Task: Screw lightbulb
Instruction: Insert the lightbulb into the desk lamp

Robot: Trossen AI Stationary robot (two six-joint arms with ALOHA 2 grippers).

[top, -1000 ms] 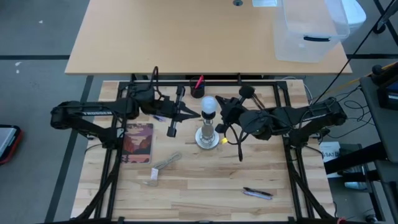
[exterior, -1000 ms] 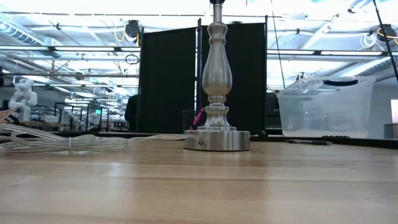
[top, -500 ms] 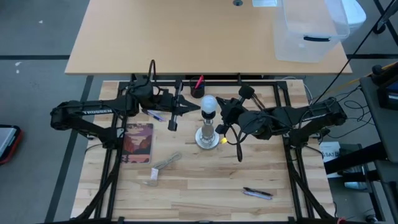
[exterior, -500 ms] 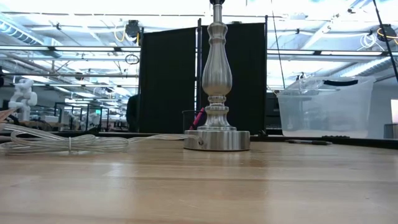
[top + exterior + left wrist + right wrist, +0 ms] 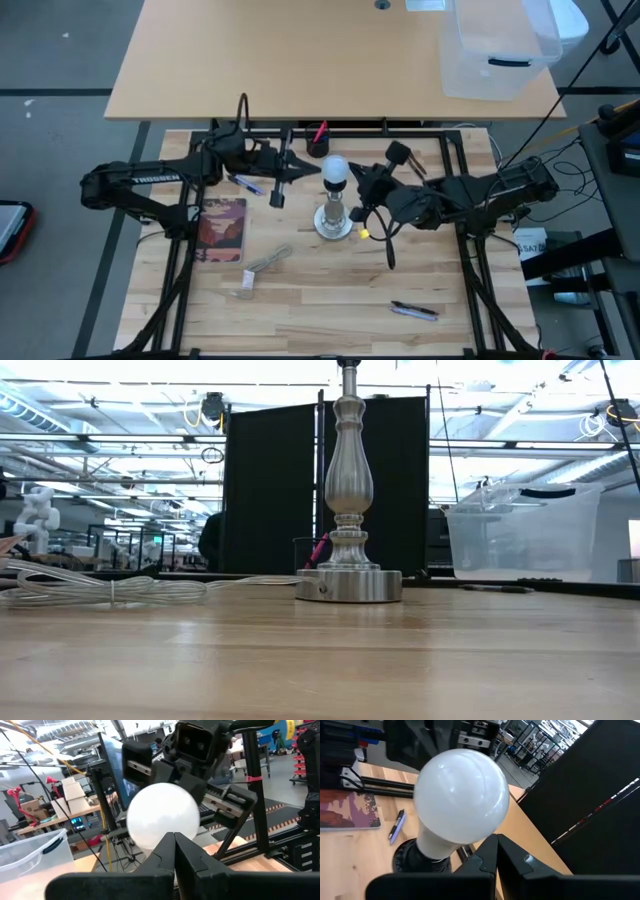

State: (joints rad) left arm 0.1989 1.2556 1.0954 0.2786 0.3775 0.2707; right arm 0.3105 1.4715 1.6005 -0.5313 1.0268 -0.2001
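1. Two grippers flank the bulb near the middle of the high view. The left gripper (image 5: 318,170) has its fingers pressed together with nothing between them, tips pointing at the globe from the left, and the left wrist view shows the closed fingers (image 5: 174,851) just in front of the white globe. The right gripper (image 5: 352,183) is likewise closed and empty, tips just to the right of the bulb; its wrist view shows the fingers (image 5: 496,851) beside the globe's lower curve, and whether they touch it cannot be told.

2. Seated on top of the silvery lamp stand (image 5: 334,221), the lightbulb (image 5: 335,171) stands upright just above the centre of the high view. The right wrist view shows its neck entering the dark socket collar (image 5: 412,856). How far the thread is engaged cannot be seen.

3. Judged from this, the step in hand is turning the bulb home. Neither gripper can turn it while closed, so one should open wide enough to span the globe and close gently on its widest part.

4. Good practice would be to keep the grip centred over the stand's axis, so the bulb turns without tilting and cross-threading.

5. Light pressure matters, since the frosted globe is smooth and may slip, and is probably fragile.

6. The stand's disc foot (image 5: 349,585) rests free on the wooden table (image 5: 330,300), so twisting may spin it; the other gripper could brace the post.

7. At the left of the low view the coiled cord (image 5: 90,590) lies well apart from the foot.
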